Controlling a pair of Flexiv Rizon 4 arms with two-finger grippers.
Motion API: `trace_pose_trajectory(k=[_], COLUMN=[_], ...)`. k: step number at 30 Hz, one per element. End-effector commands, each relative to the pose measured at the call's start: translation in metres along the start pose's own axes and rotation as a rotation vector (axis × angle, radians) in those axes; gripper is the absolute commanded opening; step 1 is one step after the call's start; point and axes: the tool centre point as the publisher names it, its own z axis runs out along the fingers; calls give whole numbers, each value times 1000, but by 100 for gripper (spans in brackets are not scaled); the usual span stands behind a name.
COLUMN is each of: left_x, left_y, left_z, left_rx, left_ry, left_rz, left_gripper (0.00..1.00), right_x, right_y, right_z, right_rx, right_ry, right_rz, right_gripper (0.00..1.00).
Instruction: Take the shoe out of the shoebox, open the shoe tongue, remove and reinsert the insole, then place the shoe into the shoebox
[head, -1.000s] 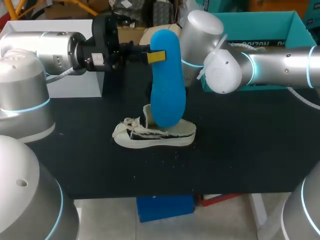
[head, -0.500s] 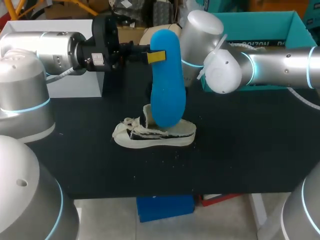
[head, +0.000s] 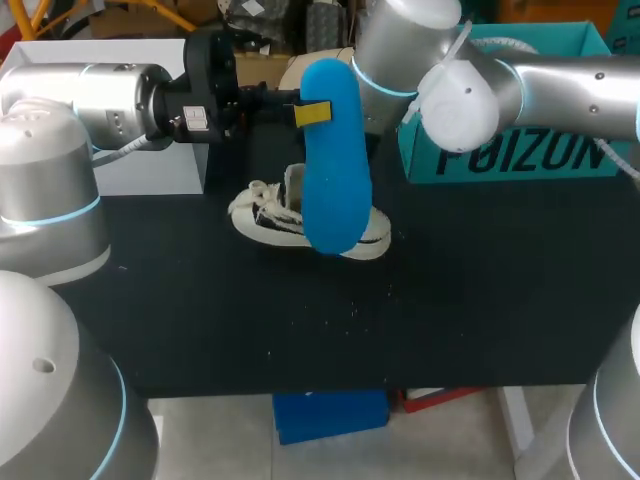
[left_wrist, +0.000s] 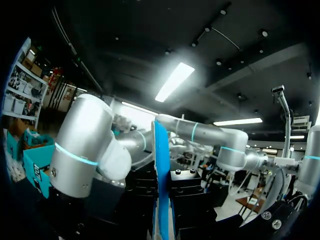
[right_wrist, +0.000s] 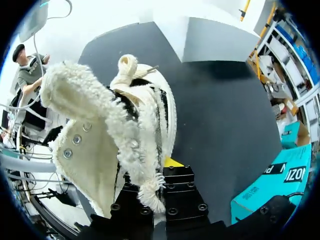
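Shoe and insole are apart, each in its own gripper. My left arm comes in from the left along the worktop's back edge, passing in front of a white box at the back left corner. The left gripper is closed on the blue insole near its upper end, with one yellow fingertip pressed flat on the near face. The insole hangs upright above the black worktop. In the left wrist view it shows edge-on, rising from between the fingers.

Behind the insole's lower end is the cream shoe with black panels, near the middle of the back edge. Its toe and knotted laces point left and its tongue stands up. I cannot tell whether its sole touches the worktop. In the right wrist view the right gripper is pinched on the shoe's fleecy collar edge, with a yellow tip beside the side wall. Pale specks lie on the worktop in front of the shoe.

My right arm comes in from the right, its elbow over the teal shoebox. The box stands open-topped at the back right corner, just right of the shoe. Black capital lettering runs along its front wall, partly covered by the arm.
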Motion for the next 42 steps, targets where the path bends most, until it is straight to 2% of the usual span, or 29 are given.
trace_pose_trajectory(k=[1,5,9,13,17,24,32,42], left_x=[0,0,0,0,0,0,0,0], left_y=[1,1,1,1,1,1,1,1], left_z=[1,1,1,1,1,1,1,1], left_rx=[0,0,0,0,0,0,0,0], left_ry=[-1,-1,-1,-1,-1,-1,-1,-1], left_rz=[1,1,1,1,1,1,1,1], left_gripper=[0,0,0,0,0,0,0,0], right_x=[3,-3,-3,-1,0,-5,-16,-6], right_y=[-4,-8,-15,-18,-18,-16,-23,-33], right_z=[-50,-48,-37,-28,-22,-13,3,40], right_rx=[-57,-104,-121,-146,-162,-159,-129,-76], right_ry=[-254,-359,-443,-524,-571,-663,-712,-733], right_rz=[433,730,964,1140,1240,1319,1363,1354], right_gripper=[0,0,0,0,0,0,0,0])
